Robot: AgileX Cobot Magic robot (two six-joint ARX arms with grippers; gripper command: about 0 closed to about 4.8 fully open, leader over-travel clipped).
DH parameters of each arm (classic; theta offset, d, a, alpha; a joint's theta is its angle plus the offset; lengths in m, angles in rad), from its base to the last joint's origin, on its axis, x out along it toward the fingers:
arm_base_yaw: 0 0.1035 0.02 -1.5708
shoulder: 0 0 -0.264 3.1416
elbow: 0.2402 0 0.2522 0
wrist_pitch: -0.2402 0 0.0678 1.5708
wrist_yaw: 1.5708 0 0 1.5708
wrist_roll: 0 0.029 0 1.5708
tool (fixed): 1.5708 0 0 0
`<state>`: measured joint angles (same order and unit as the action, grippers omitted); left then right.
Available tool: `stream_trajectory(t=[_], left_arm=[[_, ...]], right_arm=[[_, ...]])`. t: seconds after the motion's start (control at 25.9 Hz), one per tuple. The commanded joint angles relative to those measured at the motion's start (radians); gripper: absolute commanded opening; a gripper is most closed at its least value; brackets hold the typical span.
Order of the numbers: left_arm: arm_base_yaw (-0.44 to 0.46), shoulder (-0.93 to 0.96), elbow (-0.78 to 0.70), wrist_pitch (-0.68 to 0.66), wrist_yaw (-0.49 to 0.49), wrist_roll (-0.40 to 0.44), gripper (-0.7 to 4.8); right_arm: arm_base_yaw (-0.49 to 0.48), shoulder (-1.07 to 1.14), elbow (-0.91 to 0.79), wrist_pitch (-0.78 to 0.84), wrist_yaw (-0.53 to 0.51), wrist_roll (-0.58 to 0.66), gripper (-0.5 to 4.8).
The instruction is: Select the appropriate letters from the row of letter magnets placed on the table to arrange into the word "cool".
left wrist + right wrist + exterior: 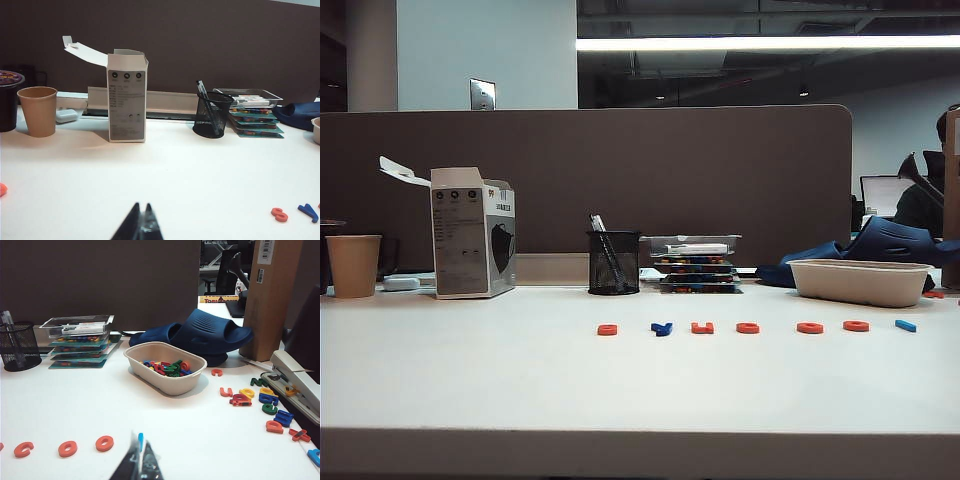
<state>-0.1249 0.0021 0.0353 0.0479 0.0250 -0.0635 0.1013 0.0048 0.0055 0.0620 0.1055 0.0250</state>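
White table lies open before the magnet row; left fingers and right fingers pressed together.

Paper cup; mesh pen holder

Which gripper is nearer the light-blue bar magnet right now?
Right. The right gripper, shut, sits just in front of the light-blue bar magnet. The left gripper, also shut, faces the white box at the row's other end.

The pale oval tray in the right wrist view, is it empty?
No, the pale oval tray holds a heap of coloured letter magnets, red, blue and green.
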Motion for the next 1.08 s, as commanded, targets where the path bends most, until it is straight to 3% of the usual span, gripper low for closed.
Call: stream_trajectory(t=[0.04, 0.89, 1.08], left_arm=[[0.002, 0.0, 0.003, 0.013, -0.002, 0.004, -0.05], [0.002, 0.0, 0.006, 0.024, -0.003, 0.004, -0.05], [0.002, 0.0, 0.098, -0.02, 0.0, 0.0, -0.05]], right_arm=[[0.0, -0.007, -0.005, 0.016, 0.005, -0.002, 0.09], [0.0, -0.007, -0.005, 0.017, 0.007, -0.002, 0.09], [0.0, -0.007, -0.005, 0.017, 0.006, -0.002, 0.09]])
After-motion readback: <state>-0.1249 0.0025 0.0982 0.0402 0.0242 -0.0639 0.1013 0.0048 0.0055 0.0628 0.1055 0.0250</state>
